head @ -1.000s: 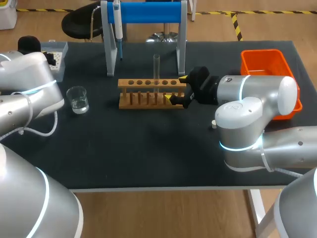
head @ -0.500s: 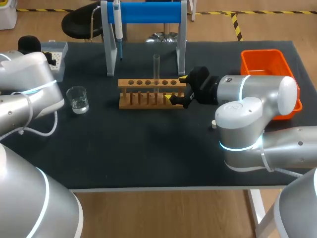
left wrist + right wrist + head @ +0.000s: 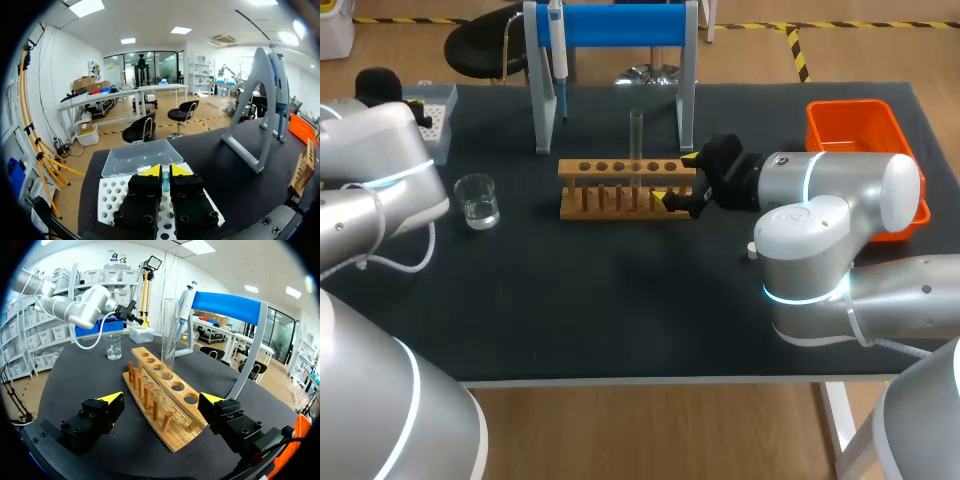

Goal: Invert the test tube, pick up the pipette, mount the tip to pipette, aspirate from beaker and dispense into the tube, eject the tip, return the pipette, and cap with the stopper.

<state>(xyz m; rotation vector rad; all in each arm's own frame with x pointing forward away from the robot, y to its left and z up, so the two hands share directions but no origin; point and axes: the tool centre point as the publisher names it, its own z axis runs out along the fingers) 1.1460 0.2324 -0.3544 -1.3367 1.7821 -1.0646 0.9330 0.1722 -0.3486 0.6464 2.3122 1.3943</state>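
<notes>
test tube (image 3: 636, 140): upright in a hole of the wooden rack (image 3: 620, 186), open end up
right gripper (image 3: 162, 398): fingers spread wide, one on each side of the rack's near end, touching nothing
left gripper (image 3: 165, 170): over the white tip box (image 3: 112, 196), fingers drawn close together
pipette (image 3: 558, 50): hanging on the blue stand (image 3: 620, 25)
beaker (image 3: 477, 200): on the table, well apart from the rack
table (image 3: 620, 300): black top
</notes>
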